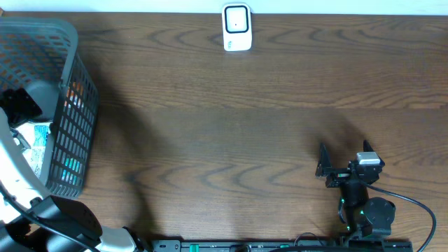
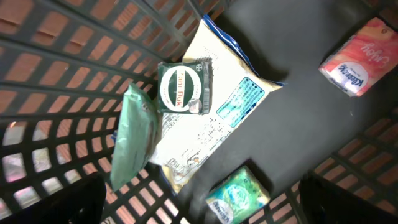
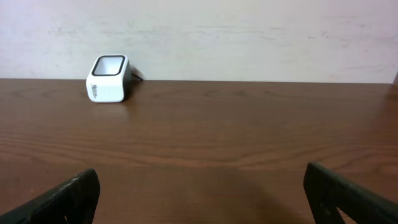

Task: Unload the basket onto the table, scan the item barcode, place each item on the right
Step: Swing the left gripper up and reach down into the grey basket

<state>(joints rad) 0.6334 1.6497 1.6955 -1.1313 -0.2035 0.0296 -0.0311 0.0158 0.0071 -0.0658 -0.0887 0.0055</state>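
The white barcode scanner stands at the table's far edge, also seen in the right wrist view. The items lie in a grey mesh basket at the left. My left gripper hangs open above them, holding nothing. Below it lie a cream pouch with blue edges, a dark green box on top of it, a pale green packet, a green tissue pack and a red tissue pack. My right gripper is open and empty over the table at the near right.
The basket's walls close in around the items on all sides. The left arm's white body rises over the basket's near side. A black cable loops beside the right arm's base.
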